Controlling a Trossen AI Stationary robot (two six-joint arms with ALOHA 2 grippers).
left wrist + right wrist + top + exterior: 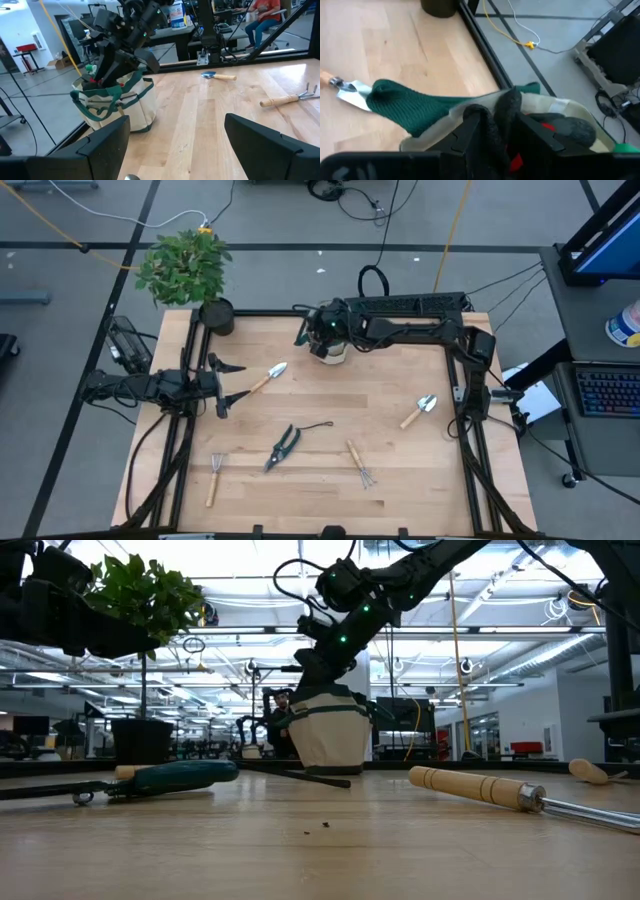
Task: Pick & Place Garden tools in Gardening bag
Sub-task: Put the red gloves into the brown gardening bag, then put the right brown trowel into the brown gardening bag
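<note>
The beige gardening bag [330, 351] with green pockets [107, 102] stands upright at the table's far middle. My right gripper [317, 332] reaches over its open top from the right, shut on a dark grey and red glove [504, 114]. Something green [89, 68] also shows in the bag's mouth. At the table's left edge my left gripper [226, 386] stays open and level, with nothing between its fingers. Lying flat on the table are two trowels [268, 376] [420, 410], the shears [284, 446] and two rakes [214, 476] [361, 466]. My right gripper pinches the glove's dark grey cloth [506, 107] between its two fingers [472, 131]. It comes slanting down from the table's right, over the bag's open top. The glove hangs below the fingers into the bag's mouth, its red part [547, 127] inside the rim; layers cannot be told.
A leafy plant [185, 265] in a black pot [216, 315] stands at the far left corner, near the bag. A black frame rail [400, 315] runs along the table's edges. Bare wood lies in the table's middle, between the tools.
</note>
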